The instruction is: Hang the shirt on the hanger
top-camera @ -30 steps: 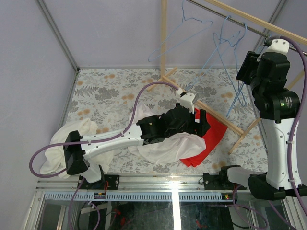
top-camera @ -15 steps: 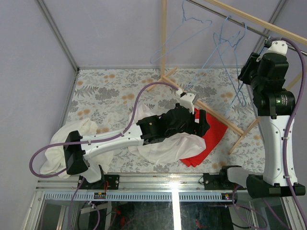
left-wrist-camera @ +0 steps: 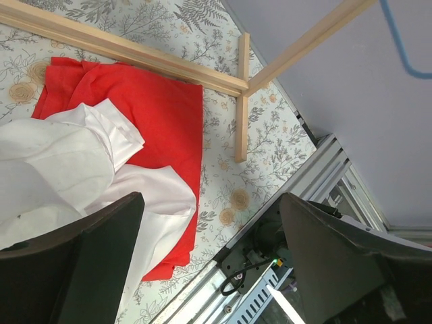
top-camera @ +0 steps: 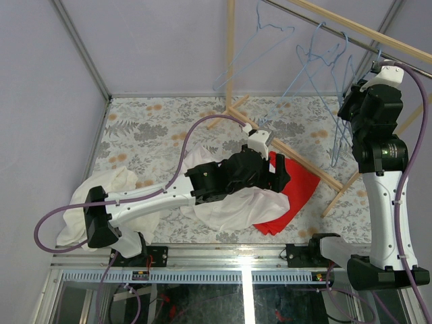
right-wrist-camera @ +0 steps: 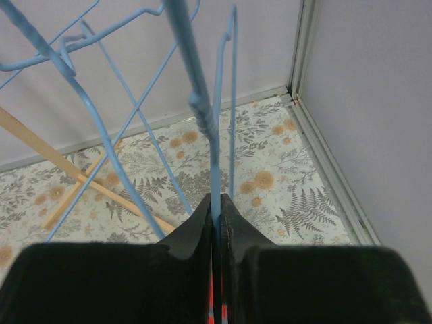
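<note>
**Top external.** The shirt (top-camera: pixel 233 208) lies crumpled on the floral-printed tabletop (top-camera: pixel 155 125). It is thin white fabric in soft folds, and its right edge overlaps a flat red cloth (top-camera: pixel 300 189). A creamier garment (top-camera: pixel 115 183) is bunched at the tabletop's left edge. The left gripper (top-camera: pixel 282 174) hovers over the meeting of shirt and red cloth. The right gripper (top-camera: pixel 343 111) is raised high beside the wooden rack (top-camera: pixel 297 156), at a thin blue wire hanger (top-camera: pixel 334 155). Compared with a second ago, the right arm has leaned in toward the rack and the hanger's lower tip has swung rightward. The left arm's elbow has shifted slightly left. The tabletop's far-left half is bare.

**Left wrist.** The left gripper (left-wrist-camera: pixel 210 202) stands wide apart and holds nothing. Below it, the shirt (left-wrist-camera: pixel 61 162) shows a folded, stitched edge resting on the red cloth (left-wrist-camera: pixel 155 108). Square wooden rack bars (left-wrist-camera: pixel 135 54) cross beyond the cloth, and a ribbed metal rail (left-wrist-camera: pixel 324 179) marks the tabletop's near edge.

**Right wrist.** The right gripper (right-wrist-camera: pixel 214 216) has its black fingers (right-wrist-camera: pixel 196 233) pressed together, clamped on the hanger's (right-wrist-camera: pixel 202 111) wire. More blue wires fan out to the left. A wall corner stands close on the right.
</note>
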Tool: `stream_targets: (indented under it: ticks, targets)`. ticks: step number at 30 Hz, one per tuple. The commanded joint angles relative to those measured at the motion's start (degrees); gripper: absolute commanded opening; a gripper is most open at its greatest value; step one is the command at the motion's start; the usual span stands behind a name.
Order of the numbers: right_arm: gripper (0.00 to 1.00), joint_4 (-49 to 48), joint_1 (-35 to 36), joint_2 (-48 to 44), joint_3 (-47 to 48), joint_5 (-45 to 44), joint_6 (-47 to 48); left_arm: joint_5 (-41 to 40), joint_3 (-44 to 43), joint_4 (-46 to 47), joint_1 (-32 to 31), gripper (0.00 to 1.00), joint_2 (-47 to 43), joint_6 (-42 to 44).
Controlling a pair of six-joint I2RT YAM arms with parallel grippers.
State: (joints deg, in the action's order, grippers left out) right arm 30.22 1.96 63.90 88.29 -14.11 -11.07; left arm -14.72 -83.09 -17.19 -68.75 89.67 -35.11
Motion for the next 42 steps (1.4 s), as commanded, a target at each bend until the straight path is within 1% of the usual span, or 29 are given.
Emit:
stream_targets:
  ticks: [1, 2, 3, 16, 28, 33, 37, 40, 42]
  targets:
    - [0.03, -7.58, -0.29, -2.47, -2.31, -3.12, 2.67, -1.65, 0.71, -0.02, -0.27, 0.82, -1.69, 0.92]
    - [0.00, -8.75, -0.29, -2.99, -3.35, -3.33, 3.10, -1.63, 0.73, -0.10, -0.31, 0.82, -1.72, 0.97]
    - [0.00, -10.10, -0.29, -3.51, -4.35, -3.76, 3.53, -1.55, 0.74, -0.25, -0.33, 0.82, -1.78, 1.01]
    - [0.00, -31.49, -0.29, -10.76, -18.71, -4.96, 12.59, -1.11, 0.91, -1.10, -0.34, 0.81, -1.31, 0.15]
    - [0.00, -40.58, -0.29, -14.38, -22.79, -3.69, 15.86, -0.75, 0.62, -1.71, -0.27, 0.81, -1.11, 0.05]
    - [0.00, -42.02, -0.29, -15.10, -24.00, -3.79, 17.59, -0.85, 1.45, -1.47, -0.30, 0.81, -1.44, -0.34]
    - [0.00, -46.20, -0.31, -16.30, -27.10, -4.11, 19.53, -0.67, 1.79, -1.26, -0.33, 0.80, -1.46, -0.48]
    - [0.00, -52.16, -0.29, -17.25, -30.25, -3.67, 22.62, -0.72, 1.81, -1.27, -0.30, 0.80, -1.51, -0.44]
    - [0.00, -54.24, -0.24, -17.38, -30.99, -4.13, 24.62, -0.73, 1.83, -1.35, -0.32, 0.80, -1.43, -0.39]
